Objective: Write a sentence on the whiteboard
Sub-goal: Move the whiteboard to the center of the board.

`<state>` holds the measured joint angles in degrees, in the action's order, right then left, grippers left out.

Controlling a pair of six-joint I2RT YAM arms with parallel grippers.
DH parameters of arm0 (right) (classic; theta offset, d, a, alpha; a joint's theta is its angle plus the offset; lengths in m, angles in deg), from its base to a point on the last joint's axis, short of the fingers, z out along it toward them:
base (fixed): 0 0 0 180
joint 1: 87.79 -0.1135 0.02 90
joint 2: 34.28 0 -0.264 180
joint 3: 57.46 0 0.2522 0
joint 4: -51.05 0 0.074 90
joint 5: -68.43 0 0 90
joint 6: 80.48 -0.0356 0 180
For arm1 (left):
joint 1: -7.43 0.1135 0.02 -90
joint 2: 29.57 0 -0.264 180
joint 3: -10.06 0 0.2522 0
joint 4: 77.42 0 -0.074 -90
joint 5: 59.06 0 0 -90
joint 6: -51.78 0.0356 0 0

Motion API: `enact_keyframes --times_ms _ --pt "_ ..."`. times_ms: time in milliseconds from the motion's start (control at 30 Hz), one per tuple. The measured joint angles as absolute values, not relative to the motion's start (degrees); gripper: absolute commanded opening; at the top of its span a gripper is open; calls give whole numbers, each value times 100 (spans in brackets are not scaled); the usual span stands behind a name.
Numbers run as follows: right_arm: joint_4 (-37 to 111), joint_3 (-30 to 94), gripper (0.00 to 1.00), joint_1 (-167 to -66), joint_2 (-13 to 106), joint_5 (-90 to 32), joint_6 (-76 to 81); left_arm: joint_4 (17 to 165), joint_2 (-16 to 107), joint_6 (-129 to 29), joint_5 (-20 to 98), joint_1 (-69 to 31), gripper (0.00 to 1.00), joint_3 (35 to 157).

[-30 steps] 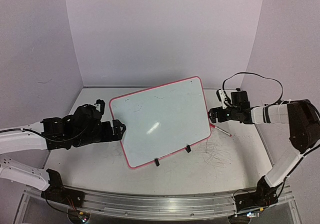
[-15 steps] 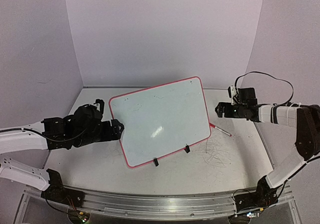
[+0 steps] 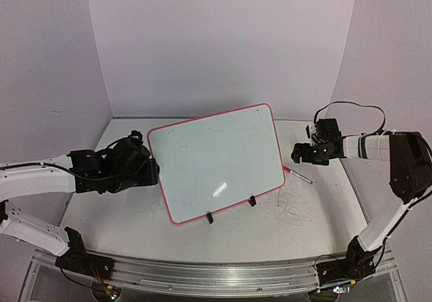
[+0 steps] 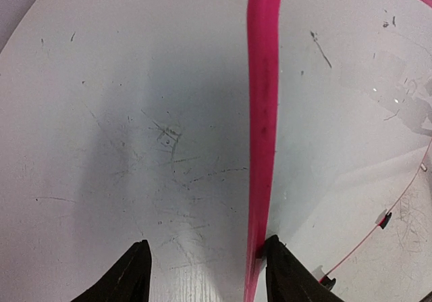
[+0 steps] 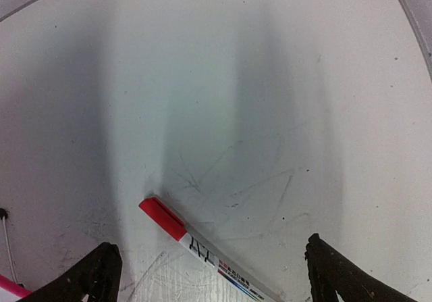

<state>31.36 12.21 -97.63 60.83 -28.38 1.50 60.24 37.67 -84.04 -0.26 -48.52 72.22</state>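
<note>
The whiteboard (image 3: 216, 160) stands tilted mid-table on two black clip feet (image 3: 211, 218), red-pink rim all round. Its face is blank apart from a few tiny marks; no sentence shows on it. My left gripper (image 3: 155, 173) is open at the board's left edge. In the left wrist view the rim (image 4: 262, 113) runs between the fingers, right beside the right finger (image 4: 287, 275). My right gripper (image 3: 300, 155) is open and empty, just right of the board. A white marker with a red cap (image 5: 196, 241) lies on the table between its fingers; it also shows in the top view (image 3: 297, 175).
Old scribble marks (image 3: 297, 207) cover the table in front of the marker. Purple walls close the back and both sides. A metal rail (image 3: 216, 275) runs along the near edge.
My left gripper has moved slightly left, back to the board's left rim. My right gripper has drawn back slightly right from the board's edge and now hangs over the marker.
</note>
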Motion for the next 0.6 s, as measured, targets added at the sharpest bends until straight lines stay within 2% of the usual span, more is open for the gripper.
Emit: enact_keyframes --times_ms 200,300,367,533,600 --pt "2780 1415 87 -9674 6663 -3067 299 6011 3905 -8221 -53 -4604 58 7332" --pt "2619 1518 81 -9653 6876 -3203 440 5981 3905 -8138 -59 -4596 61 7350" --pt "2557 1612 76 -9650 7034 -3291 571 5957 3894 -8087 -22 -4590 66 7369" --pt "2440 1707 52 -9653 7250 -3411 779 5842 3528 -7969 361 -4559 81 7371" --pt "2388 1707 48 -9653 7250 -3426 815 5815 3216 -7924 526 -4561 86 7371"
